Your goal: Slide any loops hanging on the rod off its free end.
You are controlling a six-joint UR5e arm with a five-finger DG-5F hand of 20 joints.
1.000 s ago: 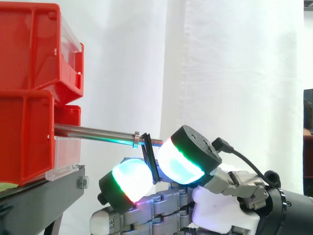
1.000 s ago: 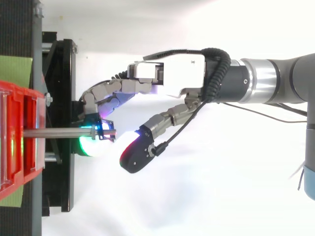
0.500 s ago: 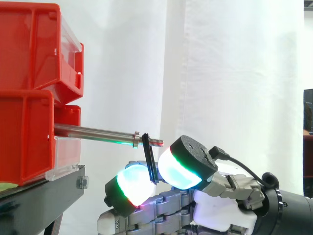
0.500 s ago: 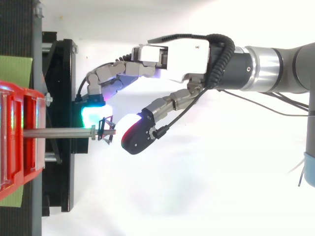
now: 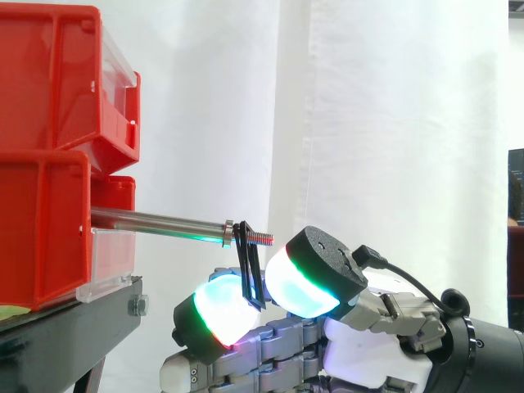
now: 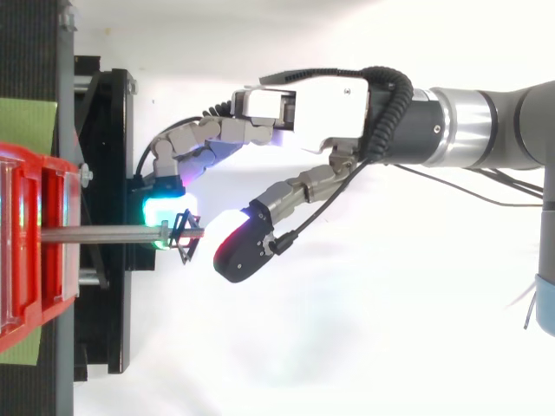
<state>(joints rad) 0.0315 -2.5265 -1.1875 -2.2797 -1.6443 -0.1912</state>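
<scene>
A steel rod (image 5: 155,221) sticks out to the right from the red bins (image 5: 49,164) and ends in a threaded tip. A thin black loop (image 5: 248,270) hangs on the threads just past a small collar, tilted, and reaches down below the rod. From the top the loop (image 6: 184,238) sits at the rod's free end. My hand (image 5: 368,344) comes in from the right, under the rod. A cyan-glowing fingertip (image 5: 217,307) is on the loop's left and the thumb's green-white pad (image 5: 299,282) on its right, its lower part hanging loose between them.
The bins rest on a black stand (image 5: 65,327) at the left, seen from above as a black frame (image 6: 113,173) beneath the rod. A white curtain hangs behind. To the right of the rod's tip the space is open apart from my arm (image 6: 468,139).
The pads are about as far apart as half a second ago. The fingertip has moved back under the rod, and the loop sits slightly nearer the collar.
</scene>
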